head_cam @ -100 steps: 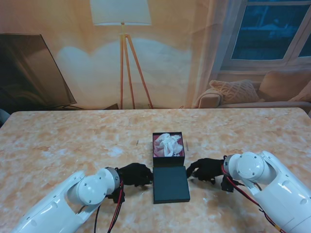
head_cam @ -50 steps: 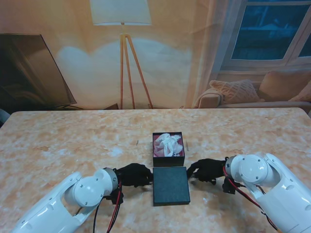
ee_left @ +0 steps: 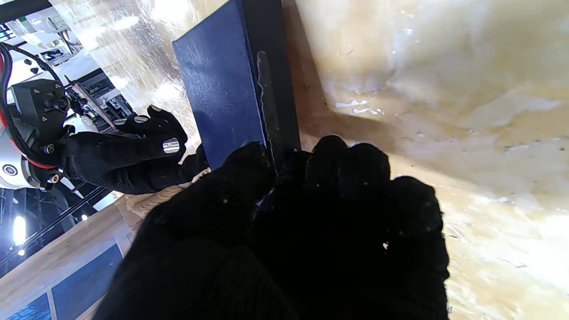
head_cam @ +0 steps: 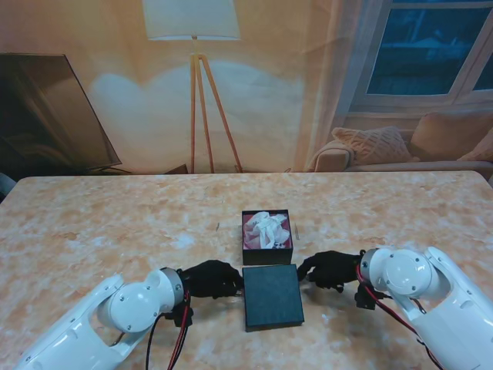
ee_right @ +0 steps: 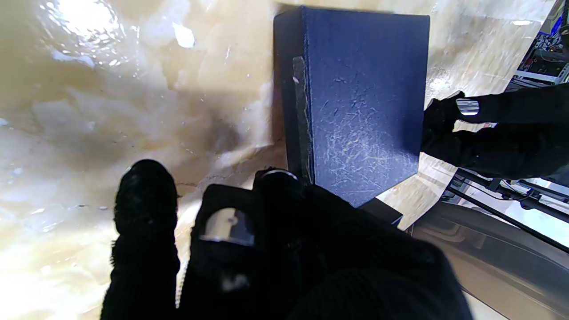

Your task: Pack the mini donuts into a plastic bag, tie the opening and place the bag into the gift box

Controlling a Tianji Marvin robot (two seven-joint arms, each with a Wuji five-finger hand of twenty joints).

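Slightly tilted, the lid is pinched between left robot hand and right robot hand.

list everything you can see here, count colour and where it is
gift box: one, dark, open, mid table, farther from me than the lid
tied bag: one, whitish crinkled plastic, inside the gift box on a reddish lining
lid: one, dark blue, held just above the table between the two hands
table: one, beige marbled top
backdrop: one, printed room scene behind the table
left robot hand: one, black glove, at the lid's left edge
right robot hand: one, black glove, at the lid's right edge
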